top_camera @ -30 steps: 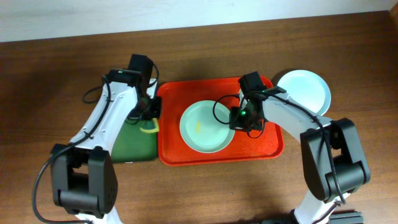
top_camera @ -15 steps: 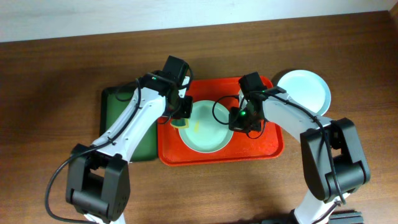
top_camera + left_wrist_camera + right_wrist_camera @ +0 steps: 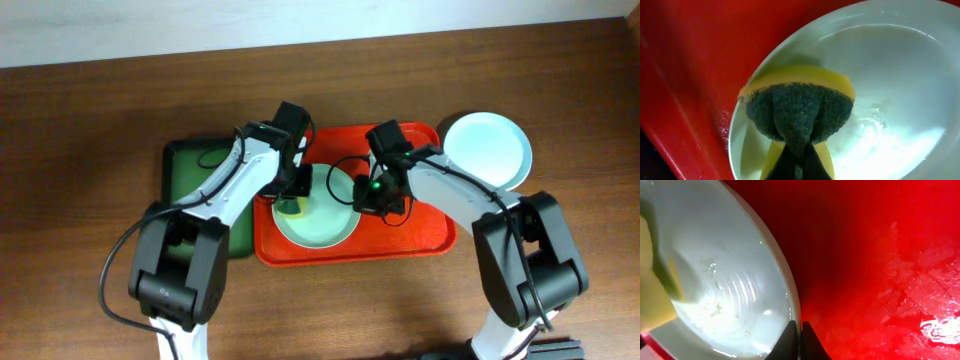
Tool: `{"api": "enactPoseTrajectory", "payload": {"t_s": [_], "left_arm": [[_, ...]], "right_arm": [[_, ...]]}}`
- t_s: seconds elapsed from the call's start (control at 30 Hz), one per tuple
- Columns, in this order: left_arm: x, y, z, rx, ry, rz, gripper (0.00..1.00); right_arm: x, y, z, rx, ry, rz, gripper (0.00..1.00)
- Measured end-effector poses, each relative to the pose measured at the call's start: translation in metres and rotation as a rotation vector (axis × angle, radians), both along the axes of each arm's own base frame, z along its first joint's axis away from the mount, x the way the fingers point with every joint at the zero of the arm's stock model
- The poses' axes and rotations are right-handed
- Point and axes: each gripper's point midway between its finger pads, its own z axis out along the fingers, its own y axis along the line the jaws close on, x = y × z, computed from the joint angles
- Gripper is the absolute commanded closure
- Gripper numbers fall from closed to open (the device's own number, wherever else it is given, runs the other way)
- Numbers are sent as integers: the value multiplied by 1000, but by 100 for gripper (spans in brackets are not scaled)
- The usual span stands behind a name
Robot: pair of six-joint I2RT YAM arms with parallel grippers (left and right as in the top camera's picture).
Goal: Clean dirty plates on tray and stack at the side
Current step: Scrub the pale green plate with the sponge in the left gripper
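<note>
On the table (image 3: 80, 150), the tray (image 3: 420, 235) holds one plate (image 3: 325, 225) in its left half. The left claw (image 3: 797, 160) clenches a sponge (image 3: 797, 107) inside the plate; the right claw (image 3: 799, 330) pinches its rim. A second plate (image 3: 488, 150) lies off the tray's far right corner.

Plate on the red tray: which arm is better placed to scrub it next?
Left. The left gripper is shut on the sponge, resting inside the plate; the right gripper pinches the plate's rim, seemingly steadying it.

Pale mint plate (image 3: 325, 225), wet-streaked, lying in red tray (image 3: 420, 235), rim in my right claw (image 3: 799, 325), second pale plate (image 3: 487, 150) beside tray.
</note>
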Motion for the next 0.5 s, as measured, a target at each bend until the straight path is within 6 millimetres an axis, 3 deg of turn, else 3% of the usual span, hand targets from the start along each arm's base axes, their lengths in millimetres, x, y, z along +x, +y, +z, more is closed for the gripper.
{"api": "enactPoseTrajectory", "payload": {"t_s": [0.27,0.4,0.5], "left_arm": [[-4,-10,-20,0,53,-18,100],[-17,-33,-14,-132,146,-51,100],[-24,-44,2,-169,196,-72,100]], "right_arm": [[0,0,-1,-21,-7,-1,96],[0,-2,-2,-26,-7,-4,96],[0,-2,-2,-26,-5,-7,96]]}}
